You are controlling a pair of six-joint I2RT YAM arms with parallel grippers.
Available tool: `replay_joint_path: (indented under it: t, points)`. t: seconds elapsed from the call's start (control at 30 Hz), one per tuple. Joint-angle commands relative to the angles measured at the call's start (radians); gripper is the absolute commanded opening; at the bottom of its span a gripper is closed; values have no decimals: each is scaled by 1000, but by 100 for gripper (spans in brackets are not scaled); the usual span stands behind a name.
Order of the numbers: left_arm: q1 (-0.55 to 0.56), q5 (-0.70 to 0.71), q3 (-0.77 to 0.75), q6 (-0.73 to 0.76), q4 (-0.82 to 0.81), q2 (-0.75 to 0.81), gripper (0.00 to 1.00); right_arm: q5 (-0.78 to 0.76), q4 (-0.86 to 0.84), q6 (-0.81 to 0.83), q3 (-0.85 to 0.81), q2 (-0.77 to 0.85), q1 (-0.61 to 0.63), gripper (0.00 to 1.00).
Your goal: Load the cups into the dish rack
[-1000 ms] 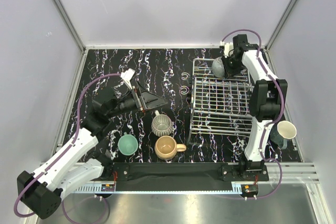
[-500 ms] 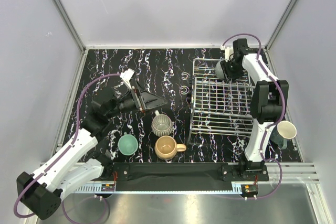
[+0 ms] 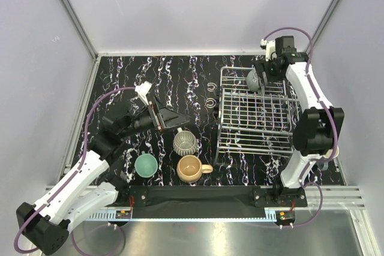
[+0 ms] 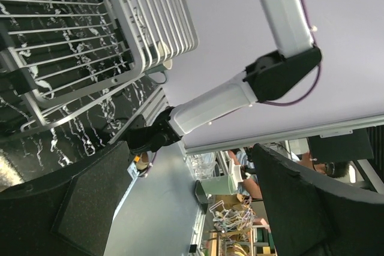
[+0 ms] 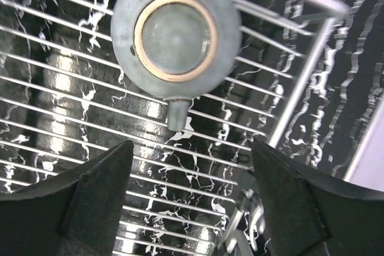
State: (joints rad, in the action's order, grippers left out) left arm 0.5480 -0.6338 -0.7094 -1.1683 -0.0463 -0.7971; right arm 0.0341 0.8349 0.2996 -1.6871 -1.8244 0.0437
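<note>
Top view: right pincer (image 3: 261,74) was seen spread wide and empty at the far corner of the dish rack (image 3: 252,118). The grey-green cup (image 3: 254,80) was set inside the rack just off its tips, apart from both fingers. Left pincer (image 3: 175,117) was also held open with nothing in it. The ribbed cream cup (image 3: 185,142) was noted on the table just beside its tips, the tan cup (image 3: 191,168) further on that same side, and the teal-green cup (image 3: 146,165) back alongside its arm, all three outside the rack. Left wrist view: left pincer (image 4: 192,208) was shown wide apart. Only rack wire and the other arm were seen beyond it, no cup. Right wrist view: right pincer (image 5: 192,202) was shown open. The grey-green cup (image 5: 176,31) was seen mouth-down on the wires ahead of the tips, foot ring up, handle pointed back toward the pincer. Cups were judged rigid, glazed and likely slippery, chippable on metal wire, and fairly heavy for their size. A pinch across the rim wall was judged safest, with the handle as the second choice.
</note>
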Motion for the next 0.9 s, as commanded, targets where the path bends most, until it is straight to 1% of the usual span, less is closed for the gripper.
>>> replay_joint_path:
  t: [0.0, 0.17, 0.2, 0.27, 0.3, 0.33, 0.4, 0.43, 0.47, 0.5, 0.57, 0.6, 0.67, 0.7, 0.77, 0.8, 0.87]
  points:
    - [-5, 17, -27, 50, 43, 30, 89, -56, -16, -50, -2, 77, 1, 88]
    - [-5, 74, -47, 97, 152, 58, 88, -62, 24, -184, -46, 122, 1, 88]
    - [-5, 83, -54, 117, 187, 59, 88, -68, 26, -236, -46, 132, 2, 88]
    - [-3, 100, -68, 139, 216, 53, 88, -94, 24, -292, -36, 181, 2, 88]
    - [-5, 106, -73, 148, 232, 52, 88, -102, 32, -360, -31, 200, 2, 88]
    - [-5, 117, -76, 157, 265, 50, 88, -102, 41, -382, -28, 235, 1, 88]
    - [-3, 138, -91, 199, 319, 41, 88, -121, 87, -451, -25, 270, 2, 89]
    - [-5, 170, -102, 215, 389, 35, 88, -126, 111, -470, -28, 301, 2, 90]
    - [-3, 189, -110, 245, 425, 20, 88, -143, 169, -487, -32, 313, 2, 99]
    - [-3, 206, -123, 255, 478, 10, 89, -149, 193, -532, -34, 323, 1, 100]
    - [-2, 246, -133, 275, 519, -19, 90, -161, 245, -569, -31, 355, 2, 100]
    - [-2, 261, -145, 280, 552, -28, 91, -172, 259, -620, -26, 365, 1, 100]
    - [-3, 302, -160, 295, 589, -56, 97, -183, 294, -645, -13, 402, 2, 100]
    - [-3, 354, -186, 300, 649, -65, 99, -172, 300, -636, -10, 418, 2, 100]
    - [-2, 411, -214, 308, 709, -94, 99, -105, 319, -599, -5, 456, 1, 100]
    - [0, 465, -235, 311, 761, -103, 99, -94, 317, -581, 21, 494, 1, 100]
    - [1, 506, -248, 306, 799, -120, 99, -79, 293, -574, 64, 537, 1, 100]
